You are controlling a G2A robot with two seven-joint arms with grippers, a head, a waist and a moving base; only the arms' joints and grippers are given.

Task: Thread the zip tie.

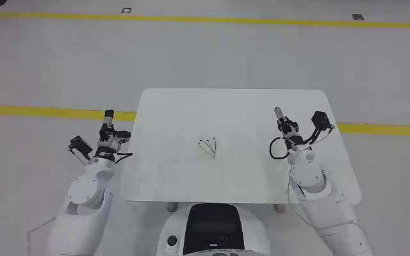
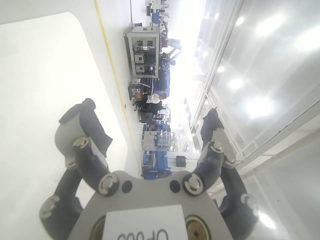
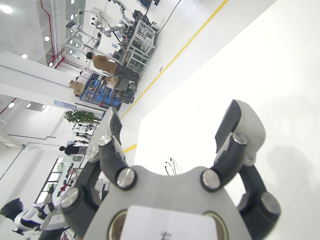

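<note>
Top view: zip tie (image 1: 208, 146) was noted lying at the middle of the bench (image 1: 192, 115), untouched. Left pincer (image 2: 150, 107) and right pincer (image 3: 172, 108) were held spread wide, empty, arms stationed at opposite bench sides.

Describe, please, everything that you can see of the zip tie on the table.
The zip tie shows as several thin dark strands, plastic by their look, fanned out in loose curves. It lies flat near the middle of the white table, touching only the tabletop. It is too small to tell its head from its tail, or whether it is threaded. The left gripper and the right gripper are both open and well apart from it, one on each side.
</note>
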